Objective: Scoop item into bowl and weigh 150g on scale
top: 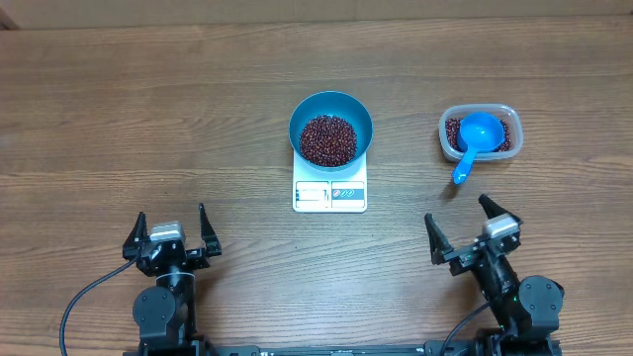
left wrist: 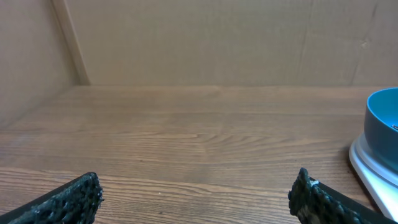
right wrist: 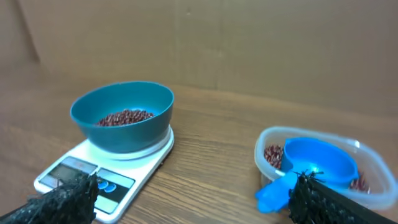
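Overhead: at frame centre the bowl [top: 300, 117], beans [top: 328, 139] heaped inside, sits on the scale [top: 329, 196]. At right, a scoop [top: 477, 132] lies in the tub [top: 512, 117]. Along the bottom edge, left jaws and right jaws gape wide, empty.

Left wrist: bowl and scale at right edge, on the wooden surface [left wrist: 186, 137].

Right wrist: bowl at left, tub lower right.
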`<action>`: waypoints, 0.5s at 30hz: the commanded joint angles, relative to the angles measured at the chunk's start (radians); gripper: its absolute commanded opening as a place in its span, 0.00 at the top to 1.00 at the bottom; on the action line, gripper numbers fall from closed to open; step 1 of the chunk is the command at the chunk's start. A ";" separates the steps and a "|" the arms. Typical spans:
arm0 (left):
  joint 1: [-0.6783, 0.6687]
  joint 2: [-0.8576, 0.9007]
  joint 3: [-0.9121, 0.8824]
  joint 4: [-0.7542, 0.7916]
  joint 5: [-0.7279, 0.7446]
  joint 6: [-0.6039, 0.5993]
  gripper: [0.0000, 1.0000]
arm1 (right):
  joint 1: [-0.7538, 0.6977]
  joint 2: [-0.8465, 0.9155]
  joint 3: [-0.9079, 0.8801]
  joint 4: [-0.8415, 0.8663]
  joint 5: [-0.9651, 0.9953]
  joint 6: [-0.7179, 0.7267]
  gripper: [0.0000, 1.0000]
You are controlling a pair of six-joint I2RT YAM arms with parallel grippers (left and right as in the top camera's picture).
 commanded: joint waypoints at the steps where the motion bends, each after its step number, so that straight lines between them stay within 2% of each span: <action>1: -0.004 -0.009 -0.003 0.001 0.005 0.023 0.01 | 0.005 -0.013 -0.005 0.016 -0.042 -0.155 0.00; 9: -0.004 -0.009 -0.003 0.001 0.005 0.023 0.01 | 0.005 -0.013 -0.008 0.034 0.019 -0.167 0.00; 15: -0.004 -0.009 -0.003 0.001 0.005 0.023 0.00 | 0.005 -0.013 -0.038 0.238 0.135 -0.043 0.00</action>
